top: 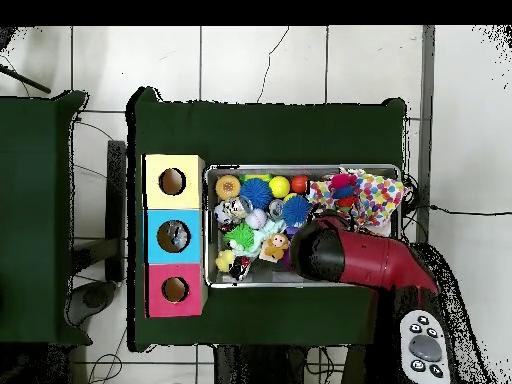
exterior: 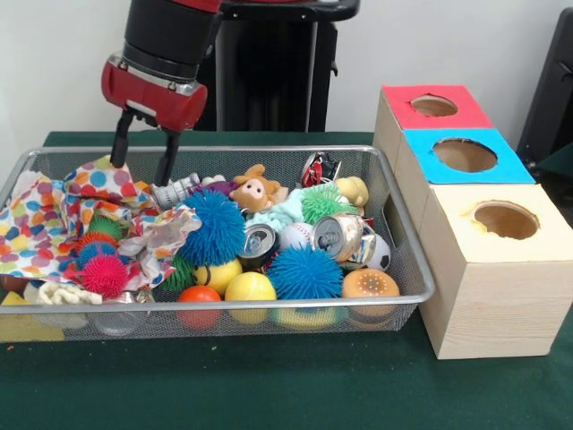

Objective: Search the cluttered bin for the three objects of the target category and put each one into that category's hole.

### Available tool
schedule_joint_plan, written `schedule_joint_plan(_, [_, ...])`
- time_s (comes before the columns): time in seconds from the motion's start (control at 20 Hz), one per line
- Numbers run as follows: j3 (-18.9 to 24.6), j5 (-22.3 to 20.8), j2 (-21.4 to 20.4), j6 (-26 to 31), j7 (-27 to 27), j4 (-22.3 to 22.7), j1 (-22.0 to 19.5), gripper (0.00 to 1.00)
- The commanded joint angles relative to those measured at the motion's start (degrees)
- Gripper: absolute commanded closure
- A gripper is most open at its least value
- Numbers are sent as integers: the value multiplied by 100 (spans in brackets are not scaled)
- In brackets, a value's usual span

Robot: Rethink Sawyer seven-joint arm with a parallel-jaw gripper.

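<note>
Spotted cloth [exterior: 67, 210] hides toys beneath open tool [exterior: 141, 163].

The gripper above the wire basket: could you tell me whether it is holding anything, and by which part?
Nothing: the gripper hangs open over the polka-dot cloth.

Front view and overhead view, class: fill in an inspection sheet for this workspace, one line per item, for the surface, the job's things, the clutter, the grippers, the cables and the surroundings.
Surface: green cloth table, bare in front of the basket.
Job's things: wire mesh bin full of toys; three boxes beside it, each with a round hole, topped red, blue and cream.
Clutter: blue spiky balls, crushed cans, plush animal, spotted cloth, yellow balls.
Grippers: gripper with jaws open, over the spotted cloth, holding nothing.
Cables: thin lines on the floor.
Surroundings: tiled floor, second green table, controller.
</note>
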Motion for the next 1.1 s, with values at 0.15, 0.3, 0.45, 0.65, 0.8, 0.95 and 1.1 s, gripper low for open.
schedule_joint_plan(0.15, [-57, -101, 434, 918, 442, -265, 821, 0])
schedule_joint_plan(0.3, [-311, -7, 591, 1017, 681, -430, 1151, 0])
schedule_joint_plan(0.45, [-629, 39, 705, 1296, 845, -607, 1562, 0])
schedule_joint_plan(0.65, [-848, 151, 838, 1515, 965, -786, 1880, 0])
schedule_joint_plan(0.8, [-906, 238, 923, 1428, 1074, -788, 1968, 0])
schedule_joint_plan(0.95, [-902, 346, 994, 1308, 1136, -748, 1985, 0])
schedule_joint_plan(1.1, [-975, 397, 1071, 1302, 1121, -788, 2072, 0])
